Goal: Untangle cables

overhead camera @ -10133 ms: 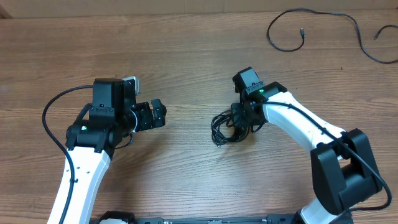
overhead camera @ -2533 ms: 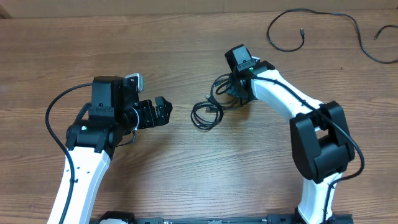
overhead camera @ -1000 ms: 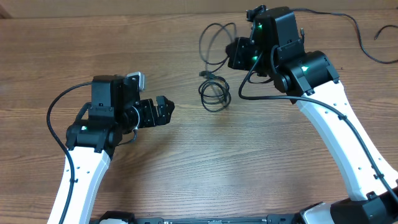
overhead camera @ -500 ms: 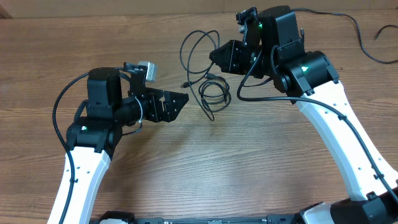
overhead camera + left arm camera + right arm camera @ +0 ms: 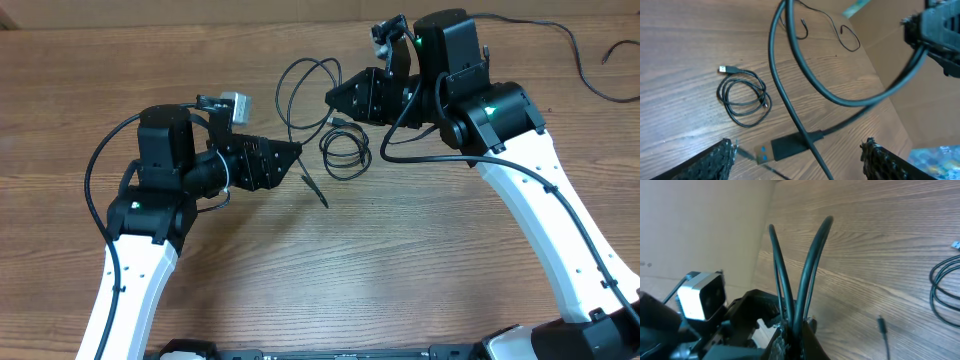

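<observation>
1. The right gripper [image 5: 340,97] is clamped tight, and the right wrist view shows two strands of the lifted cable [image 5: 774,50] pinched between its fingers.
2. Those strands rise from the grip and spread into a wide loop, held up off the worktop [image 5: 400,280] toward its far edge, roughly midway between the left and right edges.
3. The left gripper [image 5: 290,160] is right there too, reaching in toward that loop with its fingers spread wide.
4. From the left wrist camera the lifted cable runs down through the gap between the two fingers. Neither finger touches it, so this gripper has hold of nothing.
5. A black plug [image 5: 790,146] sits low in that same gap, with the cable crossing it. I can't tell whether it hangs free or rests on the wood.
6. The coiled cable [image 5: 726,97] lies flat on the worktop, a small round bundle just on the near side of the right gripper and beside the left gripper's fingertips.
7. Its USB plug [image 5: 727,69] pokes out from the coil's edge, lying on the wood.
8. One thin tail end trails off on the near side of the coil, toward the middle of the worktop.
9. Over in the far right corner, a loose cable [image 5: 578,55] snakes along the surface, well apart from both grippers.
</observation>
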Robot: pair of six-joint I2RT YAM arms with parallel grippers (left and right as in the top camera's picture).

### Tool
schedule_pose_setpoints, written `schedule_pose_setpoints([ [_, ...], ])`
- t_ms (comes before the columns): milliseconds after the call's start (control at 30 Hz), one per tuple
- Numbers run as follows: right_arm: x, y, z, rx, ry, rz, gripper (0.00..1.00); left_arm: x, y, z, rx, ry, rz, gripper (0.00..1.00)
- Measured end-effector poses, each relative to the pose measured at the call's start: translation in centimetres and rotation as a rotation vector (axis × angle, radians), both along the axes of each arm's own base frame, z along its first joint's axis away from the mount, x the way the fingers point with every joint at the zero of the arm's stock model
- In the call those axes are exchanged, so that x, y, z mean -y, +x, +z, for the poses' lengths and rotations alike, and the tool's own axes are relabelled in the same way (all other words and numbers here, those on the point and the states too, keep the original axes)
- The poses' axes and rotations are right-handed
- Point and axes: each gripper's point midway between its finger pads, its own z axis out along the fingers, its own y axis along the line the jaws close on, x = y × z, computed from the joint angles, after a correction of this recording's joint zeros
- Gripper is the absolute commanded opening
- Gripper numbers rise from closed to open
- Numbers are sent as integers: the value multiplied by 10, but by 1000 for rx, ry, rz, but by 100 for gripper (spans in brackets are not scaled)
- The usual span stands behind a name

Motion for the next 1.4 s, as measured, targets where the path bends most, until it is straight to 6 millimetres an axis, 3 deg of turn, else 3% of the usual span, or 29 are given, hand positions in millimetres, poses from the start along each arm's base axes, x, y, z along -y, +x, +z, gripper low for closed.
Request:
schedule_pose_setpoints([
  [200, -3, 0, 4, -12, 25, -3, 4, 7, 0, -13, -47, 3, -15, 82],
  [367, -6, -3, 4, -21, 32, 4, 4, 9, 10, -19, -48, 10, -2, 70],
  [700, -4, -4, 0, -36, 17, -4, 4, 5, 18, -28, -63, 32, 32, 69],
  [1033, -4, -2, 0, -30, 14, -10, 4, -28, 19, -63, -165, 201, 197, 75],
  [1167, -8, 0, 9, 2, 43, 3, 4, -30, 19, -64, -161, 217, 194, 75],
  [1400, -19, 0, 43, 40, 197, 73, 4, -35, 15, -71, -174, 261, 196, 79],
])
